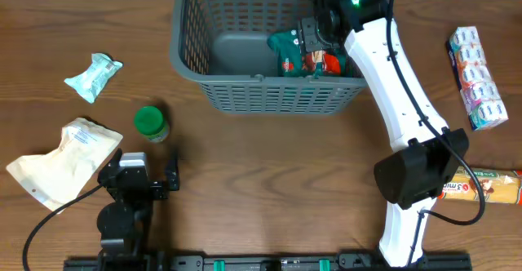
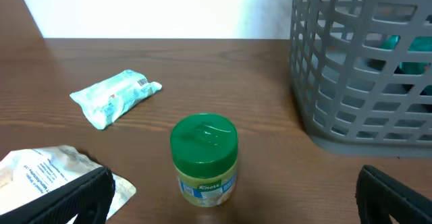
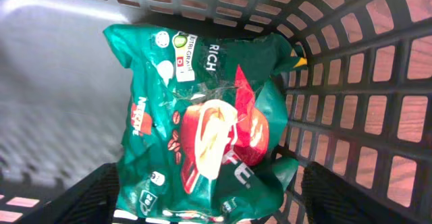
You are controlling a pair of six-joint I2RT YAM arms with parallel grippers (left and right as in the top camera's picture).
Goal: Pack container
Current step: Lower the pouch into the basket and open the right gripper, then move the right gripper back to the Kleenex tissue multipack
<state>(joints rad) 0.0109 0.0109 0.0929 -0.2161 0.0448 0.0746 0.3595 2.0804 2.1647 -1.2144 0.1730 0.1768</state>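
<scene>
The container (image 1: 277, 98), a grey lattice basket, stands at the table's far middle; it also shows in the left wrist view (image 2: 358, 82) and the right wrist view (image 3: 378, 69). A green coffee packet (image 1: 287, 55) lies inside against its right wall. My right gripper (image 1: 314, 46) is high over the packet, its jaws (image 3: 209, 197) opening. My left gripper (image 1: 143, 161) is open and empty near the front left, its jaws (image 2: 233, 204) just short of a green-lidded jar (image 2: 204, 158).
The jar (image 1: 151, 124) stands upright left of the basket. A pale teal packet (image 1: 94, 75) lies at far left and a beige pouch (image 1: 61, 161) beside my left gripper. A yoghurt multipack (image 1: 477, 77) and a biscuit packet (image 1: 489, 187) lie at right.
</scene>
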